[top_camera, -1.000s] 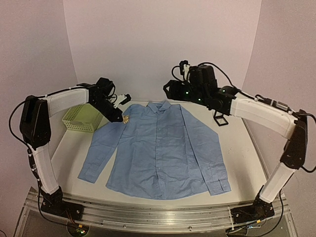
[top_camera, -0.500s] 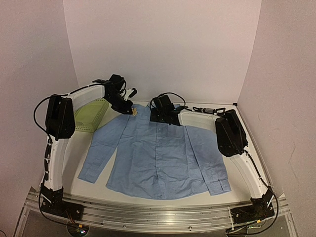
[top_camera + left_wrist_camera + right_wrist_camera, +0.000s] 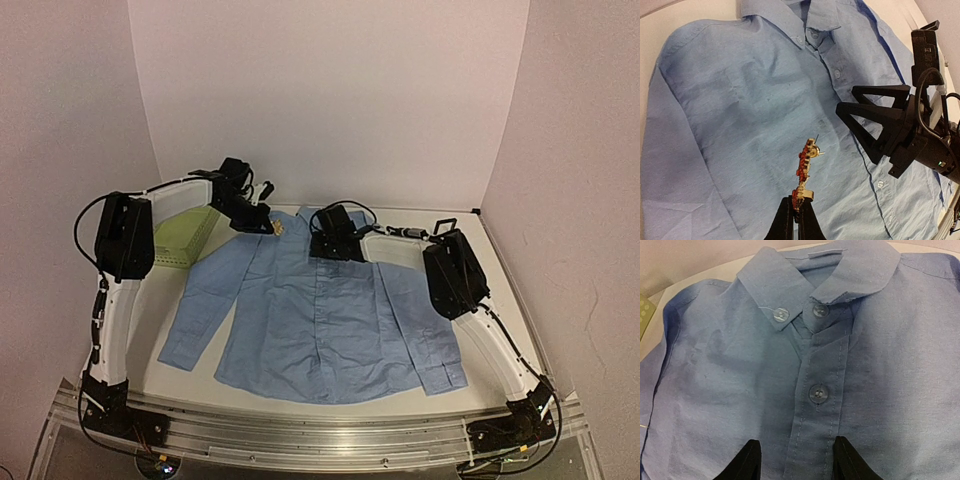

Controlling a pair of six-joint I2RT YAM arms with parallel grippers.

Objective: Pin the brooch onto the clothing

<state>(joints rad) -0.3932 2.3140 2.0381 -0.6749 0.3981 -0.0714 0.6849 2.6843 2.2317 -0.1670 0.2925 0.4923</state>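
The light blue shirt [image 3: 320, 320] lies flat on the table, collar at the back. My left gripper [image 3: 268, 226] is shut on the orange-red and gold brooch [image 3: 805, 170], held above the shirt's chest, left of the placket, with its pin point sticking out at the far end. The brooch shows as a small speck in the top view [image 3: 277, 229]. My right gripper [image 3: 333, 243] is open and empty, low over the button placket [image 3: 817, 405] just below the collar, one finger on each side of the placket. It also shows in the left wrist view [image 3: 880, 130].
A pale green basket [image 3: 180, 238] stands at the back left, behind the left sleeve. A small black box [image 3: 444, 226] sits at the back right near the wall. The right forearm lies along the back edge of the shirt.
My right arm has swung in from the back right and come down over the placket below the collar. My left gripper has carried the brooch slightly right, towards the collar.
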